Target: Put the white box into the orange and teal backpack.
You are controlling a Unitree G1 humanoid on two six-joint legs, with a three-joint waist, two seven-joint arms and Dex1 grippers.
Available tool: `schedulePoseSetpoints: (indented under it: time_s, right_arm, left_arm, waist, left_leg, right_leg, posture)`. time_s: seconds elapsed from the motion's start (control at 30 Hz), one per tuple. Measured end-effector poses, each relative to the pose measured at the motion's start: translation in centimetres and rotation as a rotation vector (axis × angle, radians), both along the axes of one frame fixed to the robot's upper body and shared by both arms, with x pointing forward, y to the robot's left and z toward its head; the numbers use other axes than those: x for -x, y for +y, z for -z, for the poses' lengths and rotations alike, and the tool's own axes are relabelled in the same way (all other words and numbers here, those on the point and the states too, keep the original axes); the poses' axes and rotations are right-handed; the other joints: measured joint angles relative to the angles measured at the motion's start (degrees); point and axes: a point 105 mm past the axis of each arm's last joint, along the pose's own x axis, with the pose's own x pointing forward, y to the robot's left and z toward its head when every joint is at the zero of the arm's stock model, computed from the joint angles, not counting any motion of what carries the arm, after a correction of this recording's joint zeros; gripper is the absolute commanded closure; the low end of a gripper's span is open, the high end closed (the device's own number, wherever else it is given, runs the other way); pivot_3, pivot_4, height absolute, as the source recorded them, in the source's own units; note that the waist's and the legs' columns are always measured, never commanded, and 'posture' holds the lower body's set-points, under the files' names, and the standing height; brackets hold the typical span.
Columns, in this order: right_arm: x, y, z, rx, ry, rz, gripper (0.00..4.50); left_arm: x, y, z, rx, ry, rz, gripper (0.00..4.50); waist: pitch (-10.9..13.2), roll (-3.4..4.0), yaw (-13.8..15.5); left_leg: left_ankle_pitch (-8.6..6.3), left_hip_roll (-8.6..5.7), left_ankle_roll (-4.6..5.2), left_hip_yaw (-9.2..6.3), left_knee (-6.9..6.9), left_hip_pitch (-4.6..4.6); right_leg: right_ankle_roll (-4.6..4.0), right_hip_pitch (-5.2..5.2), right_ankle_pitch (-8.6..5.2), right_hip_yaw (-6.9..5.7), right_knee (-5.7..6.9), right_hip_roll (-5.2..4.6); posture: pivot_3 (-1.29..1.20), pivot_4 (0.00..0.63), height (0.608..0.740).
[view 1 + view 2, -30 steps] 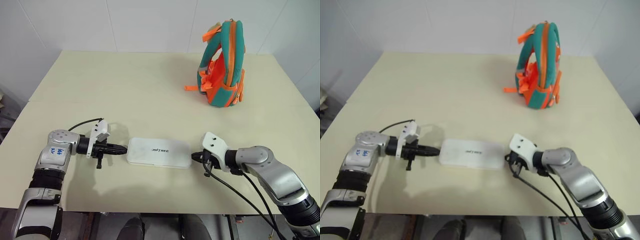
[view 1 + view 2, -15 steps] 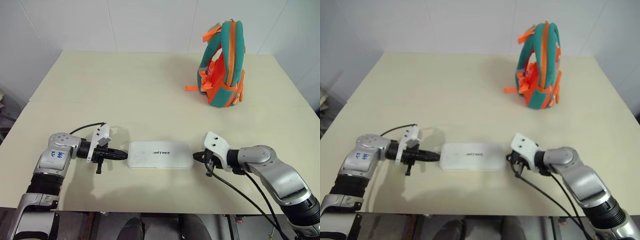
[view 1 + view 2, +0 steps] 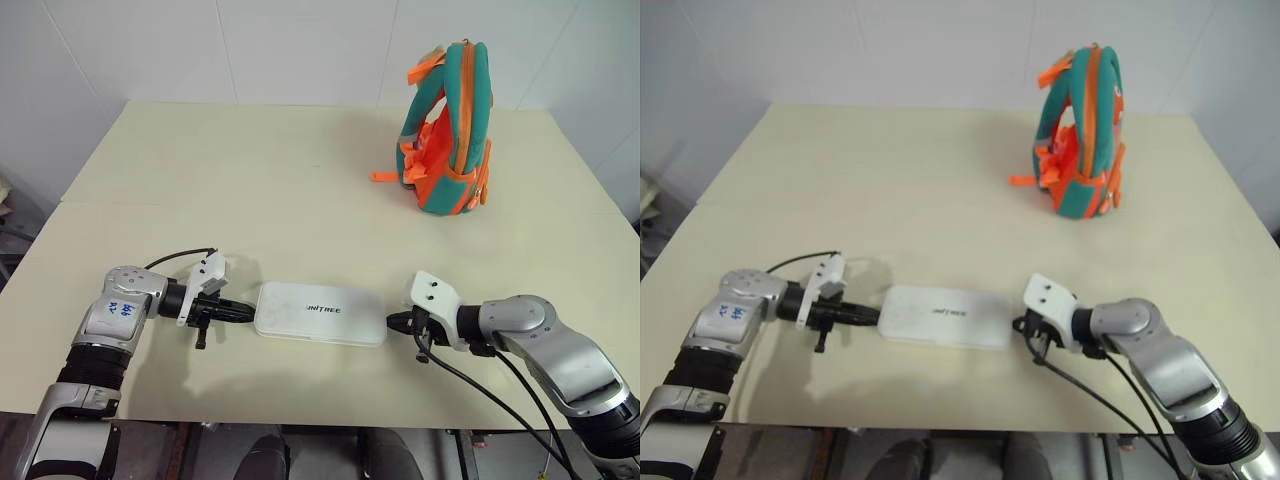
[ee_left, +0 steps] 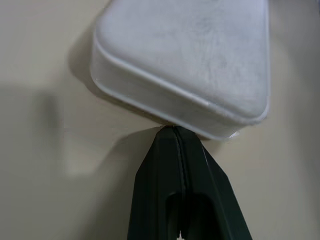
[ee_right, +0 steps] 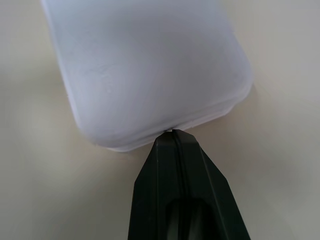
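The flat white box (image 3: 320, 312) with "UNITREE" lettering lies on the table near its front edge. My left gripper (image 3: 246, 313) is shut, its tip pressed against the box's left end (image 4: 180, 75). My right gripper (image 3: 392, 321) is shut too, its tip against the box's right end (image 5: 150, 65). Nothing sits between either pair of fingers. The orange and teal backpack (image 3: 446, 130) stands upright at the far right of the table, well beyond both grippers.
The beige table (image 3: 250, 180) stretches wide between the box and the backpack. White walls (image 3: 250, 40) rise behind the table's far edge. Black cables (image 3: 470, 385) trail from my right wrist over the front edge.
Both gripper tips stay against the box's ends. The box still lies on the table, slightly tilted to the front edge.
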Motion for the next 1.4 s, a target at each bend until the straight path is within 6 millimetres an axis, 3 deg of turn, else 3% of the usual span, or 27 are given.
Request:
schedulePoseSetpoints:
  time_s: [0.17,0.5,0.63,0.67,0.73,0.87,0.97,1.07,1.17,1.4]
  right_arm:
    - [-0.3,-0.4,-0.3,0.003,-0.017,0.005,4.38]
    - [-1.8,-3.9,-1.1,0.059,-0.059,0.102,4.38]
    - [-2.3,-4.9,-1.6,0.067,-0.092,0.142,4.38]
    - [-2.5,-5.0,-1.6,0.069,-0.098,0.150,3.67]
    - [-2.5,-5.1,-1.6,0.072,-0.100,0.158,3.24]
    - [-2.5,-5.4,-1.9,0.068,-0.101,0.175,1.85]
    - [-2.4,-5.9,-2.3,0.067,-0.115,0.196,0.89]
    - [-2.2,-5.6,-2.4,0.068,-0.117,0.192,0.00]
    - [-2.2,-5.5,-2.5,0.067,-0.122,0.189,0.00]
    - [-2.0,-5.1,-2.8,0.075,-0.148,0.175,0.00]
  left_arm:
    - [-0.5,0.2,-0.1,0.000,-0.005,-0.013,4.50]
    - [-1.2,1.6,-0.5,-0.028,-0.032,-0.085,4.50]
    - [-1.9,3.0,-1.3,-0.035,-0.075,-0.178,4.50]
    - [-2.2,3.4,-1.5,-0.039,-0.086,-0.205,4.50]
    - [-2.9,4.2,-1.8,-0.045,-0.117,-0.277,3.91]
    - [-4.1,5.3,-2.2,-0.050,-0.129,-0.416,2.66]
    - [-4.8,5.7,-3.4,0.035,-0.132,-0.515,1.76]
    - [-4.9,4.9,-4.5,0.157,-0.105,-0.544,0.81]
    - [-4.8,4.1,-5.8,0.274,-0.082,-0.552,0.03]
    - [-4.0,3.9,-8.0,0.427,-0.035,-0.569,0.03]
  waist:
    - [0.00,0.00,0.35]
    - [0.00,0.00,0.78]
    - [0.00,0.00,0.72]
    - [0.00,0.00,0.73]
    - [0.00,0.00,0.84]
    - [0.00,0.00,0.88]
    - [0.00,0.00,0.88]
    - [0.00,0.00,0.85]
    - [0.00,0.00,0.73]
    - [0.00,0.00,0.78]
  left_leg:
    - [-0.04,0.01,0.08,0.00,0.02,0.03]
    - [-0.05,0.02,0.10,0.03,0.01,0.03]
    - [-0.05,0.03,0.10,0.04,0.00,0.01]
    - [-0.05,0.03,0.10,0.04,-0.01,0.01]
    - [-0.05,0.03,0.09,0.04,-0.01,-0.02]
    - [-0.02,0.02,0.03,0.06,-0.01,-0.06]
    - [0.01,0.03,-0.02,0.06,-0.01,-0.07]
    - [0.03,0.03,-0.06,0.07,-0.01,-0.09]
    - [0.03,0.03,-0.08,0.09,-0.01,-0.09]
    - [0.03,0.04,-0.10,0.10,-0.01,-0.07]
  right_leg:
    - [-0.05,0.00,0.04,0.00,0.05,0.00]
    - [-0.05,0.00,0.06,0.00,0.00,0.00]
    - [-0.05,-0.04,0.07,0.00,0.00,0.01]
    - [-0.05,-0.05,0.07,0.00,-0.01,0.01]
    - [-0.04,-0.06,0.07,0.00,-0.04,0.01]
    - [-0.01,-0.06,0.09,0.00,-0.01,0.01]
    - [0.00,-0.06,0.09,0.00,0.06,0.01]
    - [0.01,-0.06,0.09,0.00,0.06,0.01]
    - [0.01,-0.06,0.10,0.00,0.06,0.00]
    - [0.01,-0.10,0.10,0.02,0.01,0.00]
  posture:
    - [0.00,0.150,0.740]
    - [0.00,0.150,0.740]
    - [0.00,0.150,0.740]
    - [0.00,0.150,0.740]
    - [0.00,0.150,0.740]
    - [0.00,0.150,0.740]
    - [0.00,0.150,0.740]
    - [0.00,0.150,0.740]
    - [0.00,0.150,0.740]
    - [0.00,0.150,0.740]
